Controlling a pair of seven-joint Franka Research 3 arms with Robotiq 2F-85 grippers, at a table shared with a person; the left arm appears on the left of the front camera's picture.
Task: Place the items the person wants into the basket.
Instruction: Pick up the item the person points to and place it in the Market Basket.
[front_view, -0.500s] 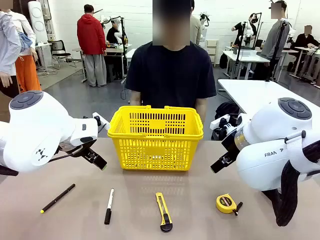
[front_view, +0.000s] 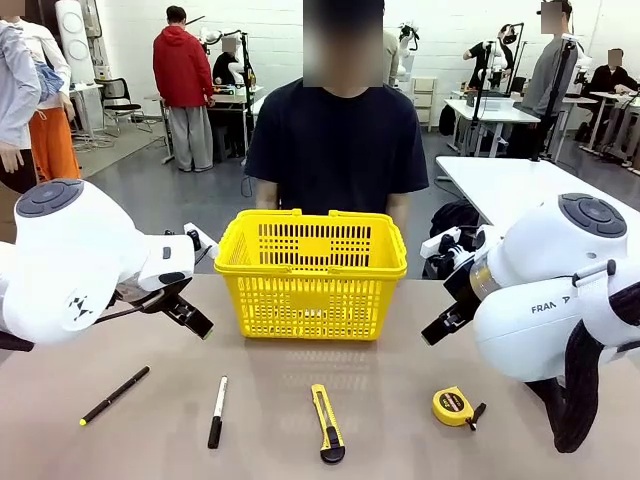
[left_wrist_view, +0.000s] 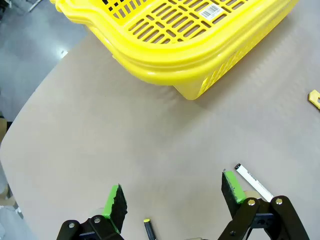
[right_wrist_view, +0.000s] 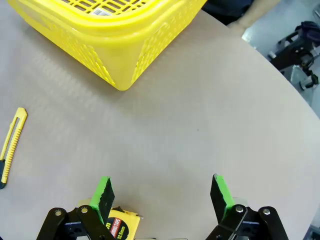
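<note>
Across the table (front_view: 270, 395) from the person (front_view: 335, 150): hovers with left gripper (left_wrist_view: 172, 192) and right gripper (right_wrist_view: 160, 187) spread wide, gripping nothing.
Leaves the marker (front_view: 217, 412) lying at 7 o'clock of the basket (front_view: 311, 275), tape measure (front_view: 454, 406) at 5 o'clock, utility knife (front_view: 327, 423) at 6, pen (front_view: 115, 395) at 8. Probably best to watch for the person's sign first, then drop straight down and close across the chosen item's narrow side. Looks empty inside the basket, as far as lattice and open top reveal.
</note>
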